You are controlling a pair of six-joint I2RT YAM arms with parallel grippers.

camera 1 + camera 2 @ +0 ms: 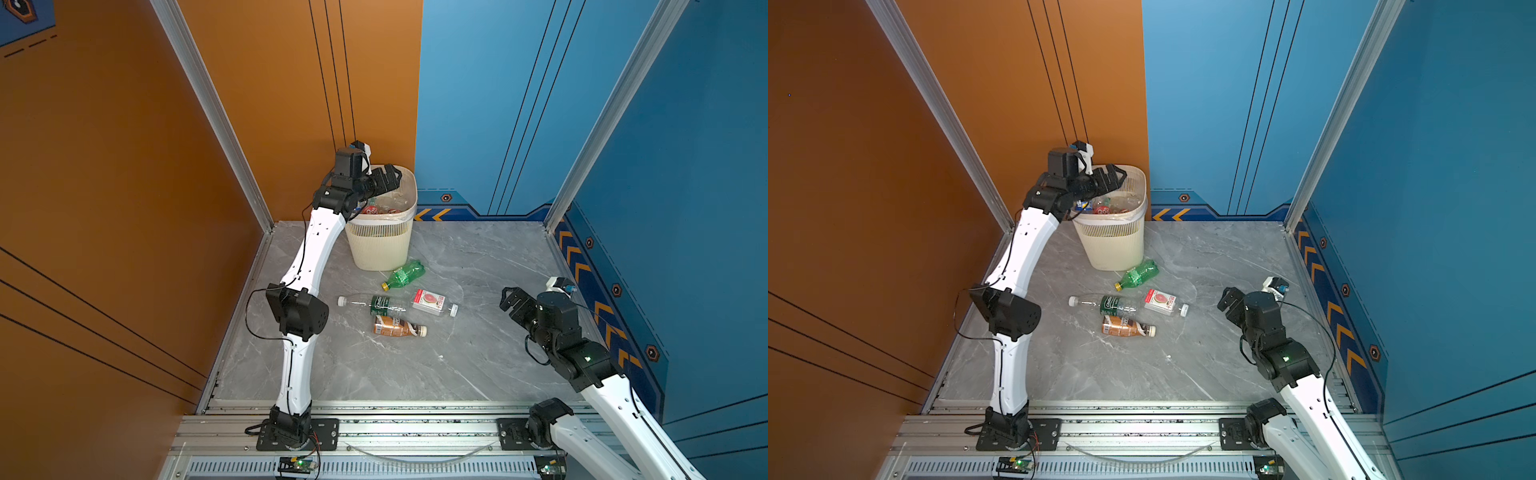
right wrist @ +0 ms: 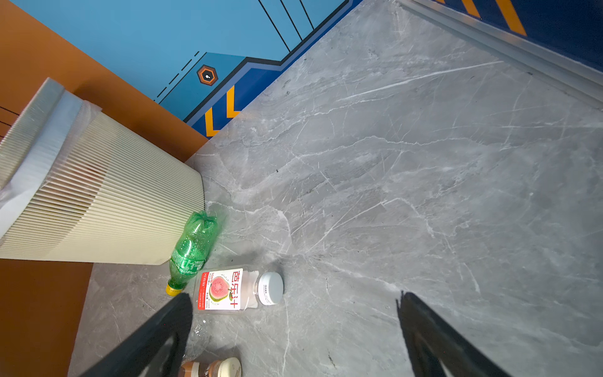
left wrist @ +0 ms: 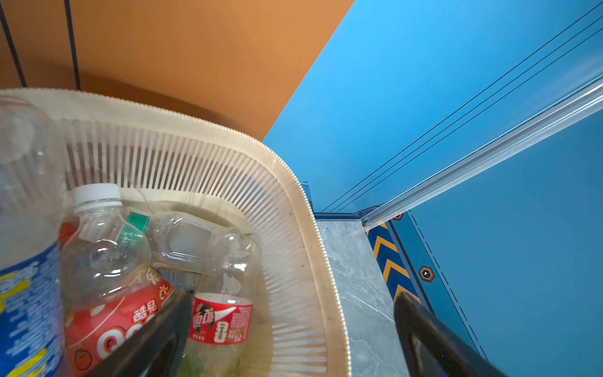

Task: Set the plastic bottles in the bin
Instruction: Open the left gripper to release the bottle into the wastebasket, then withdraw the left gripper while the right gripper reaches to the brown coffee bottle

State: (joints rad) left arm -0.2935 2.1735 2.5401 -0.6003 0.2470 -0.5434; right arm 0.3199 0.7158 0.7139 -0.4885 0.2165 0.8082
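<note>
- the left hand (image 1: 392, 173) is hovering over the cream slatted bin (image 1: 380, 245), fingers spread wide and gripping nothing.
- the bin is standing at the back of the grey marble bench (image 1: 478, 353), holding several plastic bottles, among them a red-label bottle (image 3: 117, 326) and a blue-label bottle (image 3: 26, 293).
- four more are lying on the bench in front of it: a green bottle (image 1: 404, 275) just beside the bin's base, a clear dark-green-label bottle (image 1: 374, 304), a guava juice bottle (image 1: 434, 302) and a brown bottle (image 1: 399, 326).
- the right hand (image 1: 508, 298) is hanging open and empty to the right of them.
</note>
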